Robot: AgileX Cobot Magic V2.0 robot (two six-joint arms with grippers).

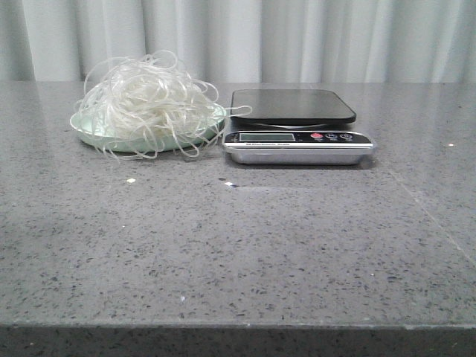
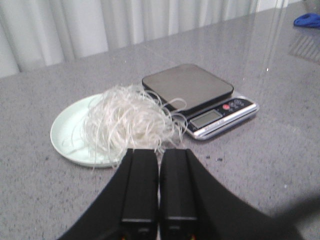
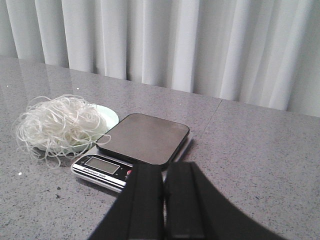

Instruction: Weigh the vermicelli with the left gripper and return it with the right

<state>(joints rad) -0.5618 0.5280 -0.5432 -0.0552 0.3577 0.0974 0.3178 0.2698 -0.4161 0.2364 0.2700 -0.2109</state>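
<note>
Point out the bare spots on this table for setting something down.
Bare: the wide front stretch of table before the plate and scale, plus the table right of the scale. The scale's platform is bare too. Crowded: vermicelli strands overhang the plate toward the scale.

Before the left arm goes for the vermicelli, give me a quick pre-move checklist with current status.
1. Vermicelli still heaped on the pale green plate: ok.
2. Scale platform bare of any load: ok, though a few strands trail onto its near edge.
3. Scale display reading zero: cannot tell, digits too small.
4. Left gripper jaws open for a grasp: not ok, they are closed together.
5. Right gripper empty and clear of the scale: ok, jaws closed on nothing.
6. Loose crumbs on the table in front: not in the path, ok.
</note>
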